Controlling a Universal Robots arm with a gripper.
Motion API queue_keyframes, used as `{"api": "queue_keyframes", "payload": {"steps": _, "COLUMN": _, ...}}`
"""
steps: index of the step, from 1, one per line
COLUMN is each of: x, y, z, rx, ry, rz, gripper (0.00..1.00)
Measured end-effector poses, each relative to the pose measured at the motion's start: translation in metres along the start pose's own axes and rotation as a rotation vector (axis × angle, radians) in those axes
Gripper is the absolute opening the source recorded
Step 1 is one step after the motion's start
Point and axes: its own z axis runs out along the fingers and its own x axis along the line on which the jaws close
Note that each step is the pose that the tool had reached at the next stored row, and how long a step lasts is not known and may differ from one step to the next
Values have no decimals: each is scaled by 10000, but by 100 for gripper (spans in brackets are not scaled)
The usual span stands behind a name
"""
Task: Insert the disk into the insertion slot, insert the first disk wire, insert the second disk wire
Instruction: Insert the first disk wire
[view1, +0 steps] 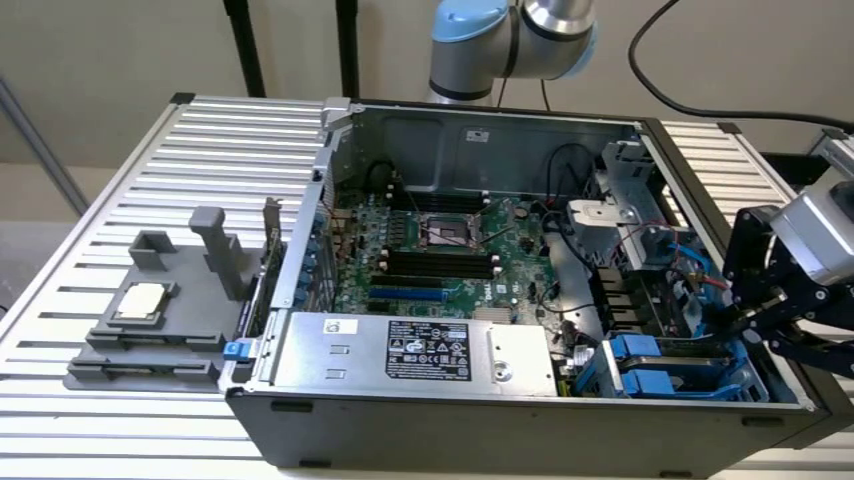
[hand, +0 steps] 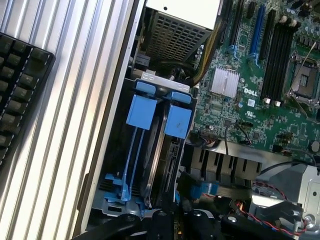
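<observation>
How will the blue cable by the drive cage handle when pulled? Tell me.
The blue cable looks thin and flat, so probably light and floppy, bending rather than pushing straight. It lies among other wires beside the drive cage, so a tug may snag. It seems smooth-jacketed, perhaps slippery.

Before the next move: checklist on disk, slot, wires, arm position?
1. Disk in the insertion slot: ok. It appears to sit in the cage, behind the blue latches.
2. Wires plugged into the disk: cannot tell. A blue-plug wire lies close by the disk's connector end.
3. Gripper at the slot end of the case: ok. It reaches in from the exterior view's right.
4. Case side open over the slot: ok.
</observation>
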Motion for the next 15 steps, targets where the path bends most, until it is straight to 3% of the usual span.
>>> {"api": "queue_keyframes", "payload": {"steps": 10, "x": -42, "y": 195, "z": -15, "rx": -24, "ry": 12, "rz": -116, "gripper": 17}}
{"api": "queue_keyframes", "payload": {"steps": 15, "x": -51, "y": 237, "z": -13, "rx": -24, "ry": 129, "rz": 32, "gripper": 19}}
